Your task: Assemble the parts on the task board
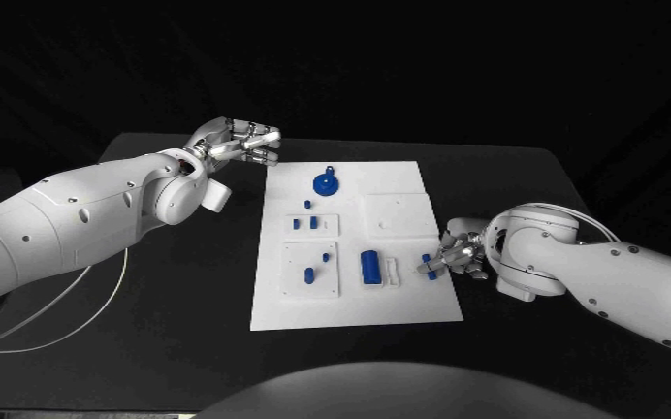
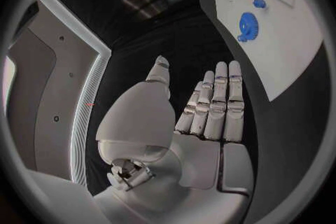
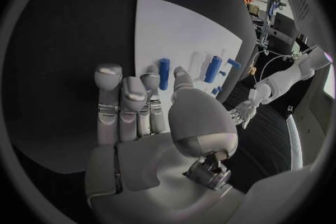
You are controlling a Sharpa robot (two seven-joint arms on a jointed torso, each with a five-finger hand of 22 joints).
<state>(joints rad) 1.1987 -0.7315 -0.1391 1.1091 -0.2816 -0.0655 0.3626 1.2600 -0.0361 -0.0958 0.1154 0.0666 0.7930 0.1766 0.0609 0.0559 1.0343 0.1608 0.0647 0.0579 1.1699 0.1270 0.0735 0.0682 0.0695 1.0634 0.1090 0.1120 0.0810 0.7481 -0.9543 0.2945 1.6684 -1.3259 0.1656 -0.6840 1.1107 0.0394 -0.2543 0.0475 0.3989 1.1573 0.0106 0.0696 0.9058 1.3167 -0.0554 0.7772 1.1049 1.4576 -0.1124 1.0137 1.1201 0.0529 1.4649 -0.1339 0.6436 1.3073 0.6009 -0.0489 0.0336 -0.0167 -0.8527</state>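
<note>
Head view, nearest first: the task board (image 1: 355,307) lies flat on the black table (image 1: 531,177) with its long axis running away from the robot; its near edge is bare. At the board's right edge, near end, the right hand (image 1: 456,256) has its fingers bent down over a small blue peg (image 1: 427,266); the fingertips cover part of it, so whether they pinch it or only touch it cannot be told from above. In the right wrist view the right hand's fingers (image 3: 133,106) are bent, with a short blue cylinder (image 3: 164,73) between the thumb tip and a fingertip; contact is not clear there either. Just left of the peg, a larger blue block (image 1: 370,266) lies on the board with its long axis pointing away from the robot. Left of that, a raised white square (image 1: 312,269) carries two small blue pins, too small to read their shape. Further on, a second white square (image 1: 313,224) holds short blue pieces. Toward the far end a blue gear (image 1: 325,184) lies flat, a small stem on its far side. The left hand (image 1: 238,142) hovers off the board's far left corner, fingers nearly straight, holding nothing; the left wrist view shows its fingers (image 2: 220,103) side by side and straight, the gear beyond them.
</note>
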